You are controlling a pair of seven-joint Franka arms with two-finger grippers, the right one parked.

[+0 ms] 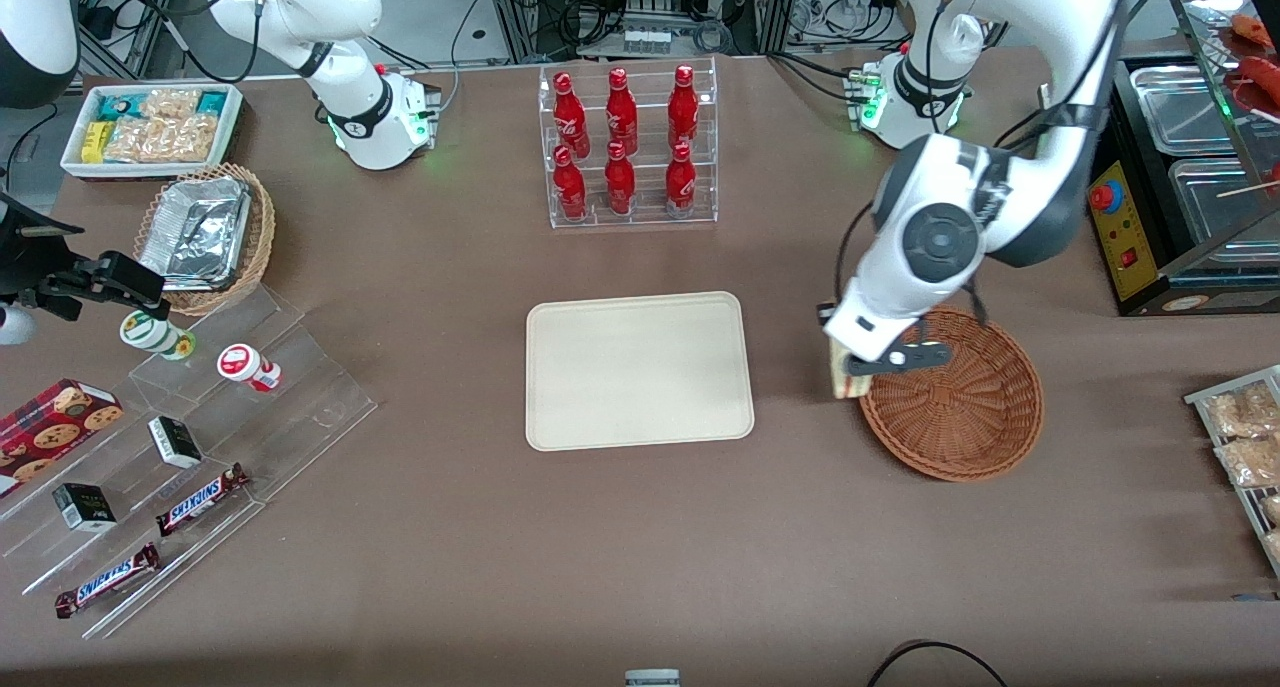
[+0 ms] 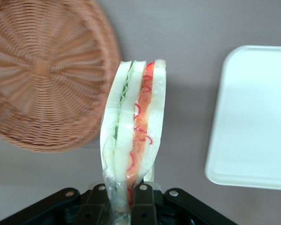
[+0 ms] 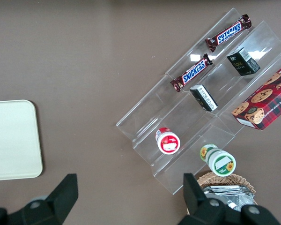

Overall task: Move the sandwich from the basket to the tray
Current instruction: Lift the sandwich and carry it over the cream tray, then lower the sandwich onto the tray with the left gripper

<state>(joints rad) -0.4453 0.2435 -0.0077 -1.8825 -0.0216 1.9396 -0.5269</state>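
Because its fingers pinch the wrapped triangular sandwich (image 2: 133, 126) by one end, the gripper (image 1: 868, 365), right of frame centre, carries it clear of the round reddish-brown wicker basket (image 1: 965, 407) toward the flat beige tray (image 1: 638, 369).

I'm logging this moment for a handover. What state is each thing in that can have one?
gripper: shut on the sandwich, above the table between basket and tray.
sandwich: held by one end, lifted out of the basket, wrapped.
basket: empty.
tray: empty, flat on the table.
bottles: six, upright in their clear rack, capped.
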